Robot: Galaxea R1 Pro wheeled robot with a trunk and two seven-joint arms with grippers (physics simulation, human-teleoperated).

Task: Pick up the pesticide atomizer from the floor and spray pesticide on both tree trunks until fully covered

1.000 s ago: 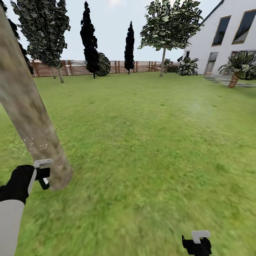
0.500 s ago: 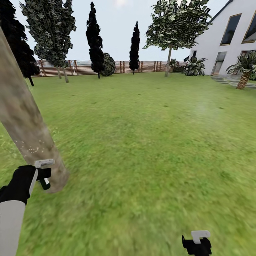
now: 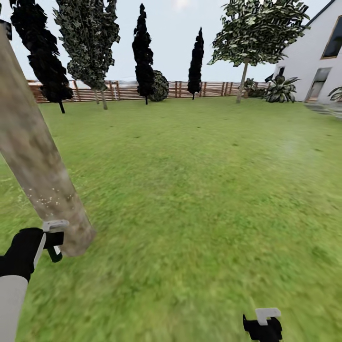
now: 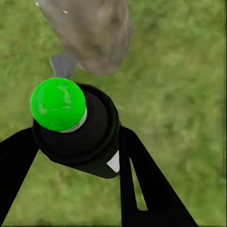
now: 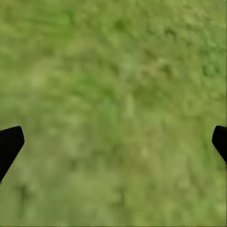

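The left gripper (image 4: 71, 156) was closed around the atomizer (image 4: 78, 127), a small dark bottle seen end-on in the left wrist view, with a bright green cap rather than a red one. Its two black fingers (image 4: 137, 175) pressed the round body from either side. In the head view the same gripper (image 3: 50, 242) hung just beside the base of the near tree trunk (image 3: 38, 156), a thick mottled grey-tan column speckled with pale dots low down — possibly spray, though that is a guess.

The bottle looked light and rigid, probably smooth plastic, so it could twist or slip in a side pinch; the broad cylindrical body seemed the safest hold, leaving the nozzle end free toward the bark.

A small white triangular mark showed on the bottle's shoulder, but no brand, label or writing could be read anywhere.

The right gripper (image 5: 113, 137) stood wide open over the grass (image 3: 204, 190), holding nothing — only its dark fingertips edged the right wrist view. A second broad-crowned tree (image 3: 259, 33) stood far off near the fence (image 3: 118, 90).
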